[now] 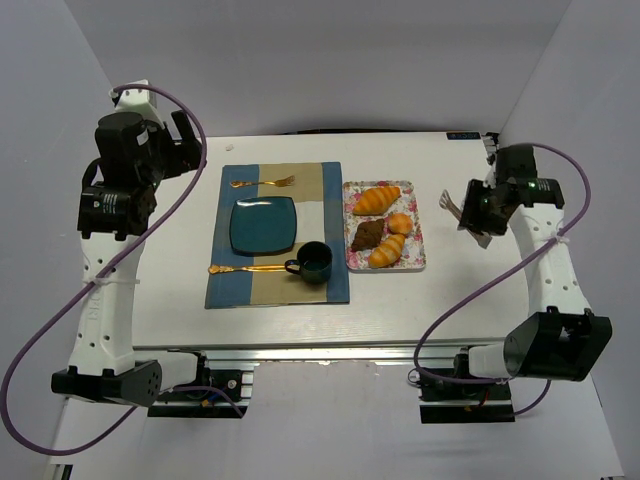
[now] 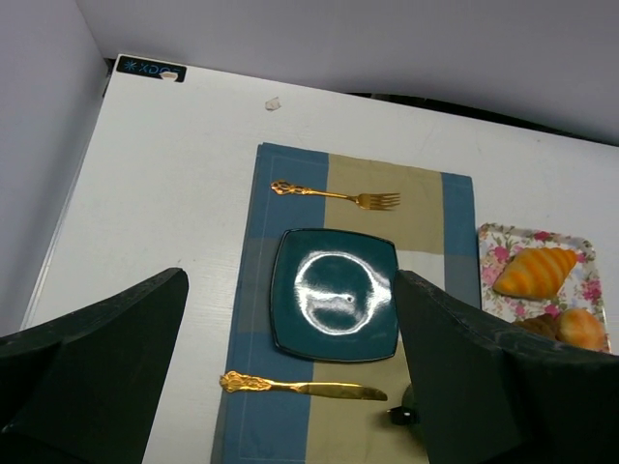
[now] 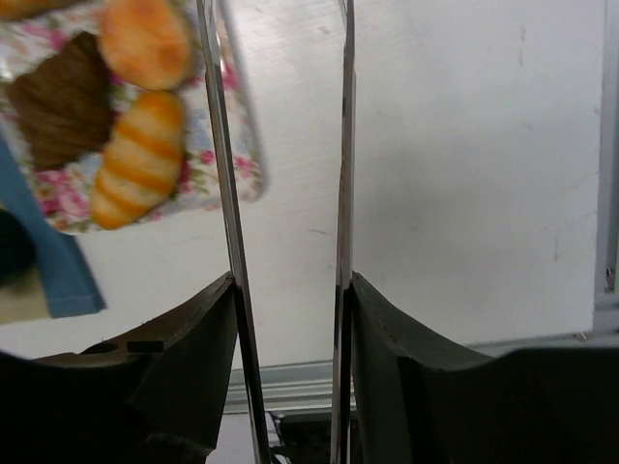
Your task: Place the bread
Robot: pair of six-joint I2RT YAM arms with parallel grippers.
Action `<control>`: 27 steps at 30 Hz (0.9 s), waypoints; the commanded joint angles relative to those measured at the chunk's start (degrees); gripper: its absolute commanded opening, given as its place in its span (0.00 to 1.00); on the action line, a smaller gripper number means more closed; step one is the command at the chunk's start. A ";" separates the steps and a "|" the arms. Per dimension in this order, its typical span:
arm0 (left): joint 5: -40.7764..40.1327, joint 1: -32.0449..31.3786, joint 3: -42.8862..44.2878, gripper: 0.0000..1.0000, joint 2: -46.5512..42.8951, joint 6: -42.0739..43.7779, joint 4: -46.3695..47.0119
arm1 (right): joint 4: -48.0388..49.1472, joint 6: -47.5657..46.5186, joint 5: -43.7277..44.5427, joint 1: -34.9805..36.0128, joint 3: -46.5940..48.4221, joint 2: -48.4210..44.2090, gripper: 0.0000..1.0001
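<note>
Right hand (image 1: 474, 212), hovering over the tabletop (image 1: 460, 295) just right of the tray (image 1: 417, 262) holding the bread (image 1: 400, 222), pinches metal tongs (image 3: 224, 145), blades apart; left hand (image 1: 183, 140) raised, fingers spread.

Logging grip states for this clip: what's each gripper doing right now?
Left gripper: open, empty.
Right gripper: closed on the metal tongs, nothing between their blades.

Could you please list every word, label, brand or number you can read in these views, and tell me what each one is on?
"XD": blue letters on a dark sticker at the far corner of the table; whatever follows "XD" is too blurred to read.
Pale markings on the left arm's black housing: too small to read.
Nothing else legible in any view.
</note>
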 commanded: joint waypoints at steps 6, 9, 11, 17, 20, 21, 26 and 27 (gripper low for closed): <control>4.10 -0.23 2.57 0.98 -0.91 -1.57 1.21 | -1.35 6.77 -2.31 16.74 13.19 7.09 0.52; 4.10 -0.23 1.87 0.98 -1.70 -1.30 1.29 | -0.04 8.18 -0.48 20.09 12.58 9.20 0.51; 4.54 -0.23 1.35 0.98 -2.14 -1.30 1.56 | 0.58 8.19 1.29 21.33 11.96 9.82 0.51; 4.80 -0.23 0.56 0.98 -2.75 -1.21 1.29 | 1.99 7.40 5.07 22.39 11.17 11.58 0.52; 4.54 -0.23 0.38 0.98 -3.02 -0.95 1.03 | 1.47 6.88 6.48 22.39 9.86 11.93 0.52; 4.54 -0.23 0.29 0.98 -3.11 -0.78 0.94 | 1.64 6.70 6.57 22.39 9.24 11.93 0.52; 3.84 -0.23 0.12 0.98 -3.02 -0.60 0.94 | 2.78 5.99 7.80 22.39 5.99 12.81 0.53; 3.93 -0.23 0.11 0.98 -3.02 -0.69 0.94 | 2.78 5.82 7.80 22.39 5.72 13.07 0.53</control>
